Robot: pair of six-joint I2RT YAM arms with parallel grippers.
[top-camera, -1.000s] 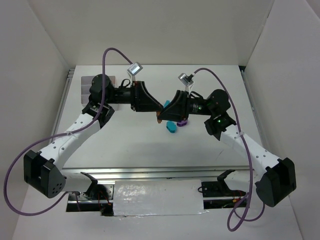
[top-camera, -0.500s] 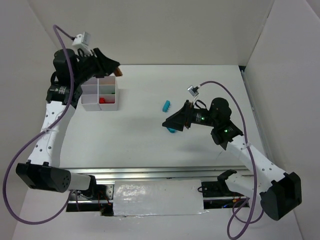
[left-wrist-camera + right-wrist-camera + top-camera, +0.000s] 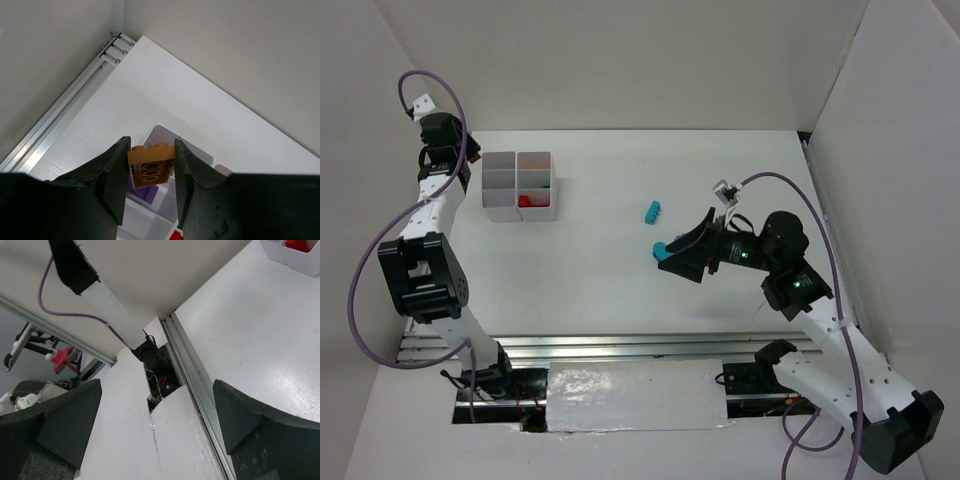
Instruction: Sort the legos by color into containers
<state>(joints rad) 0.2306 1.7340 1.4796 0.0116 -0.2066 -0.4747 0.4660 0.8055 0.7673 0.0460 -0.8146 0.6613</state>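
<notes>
My left gripper (image 3: 150,150) is shut on a yellow-orange lego (image 3: 150,165), studs up, held above the white tray (image 3: 165,135). A purple lego (image 3: 136,183) lies in the compartment under it. In the top view the left gripper (image 3: 470,157) is at the tray's (image 3: 518,212) far left corner, and a red lego (image 3: 525,200) sits in a near compartment. One teal lego (image 3: 653,211) lies mid-table. A second teal lego (image 3: 662,250) lies at the tip of my right gripper (image 3: 685,248). The right gripper (image 3: 156,390) stands wide open with nothing between its fingers.
White walls close in the table on the left, back and right. A metal rail (image 3: 620,345) runs along the near edge, with a gap showing wiring (image 3: 162,365) beside it. A grooved rail (image 3: 65,110) lines the left edge near the tray.
My left arm has swung from the table's middle to the far left corner by the tray, carrying the yellow-orange lego. The right gripper has opened and drawn back to the right.
</notes>
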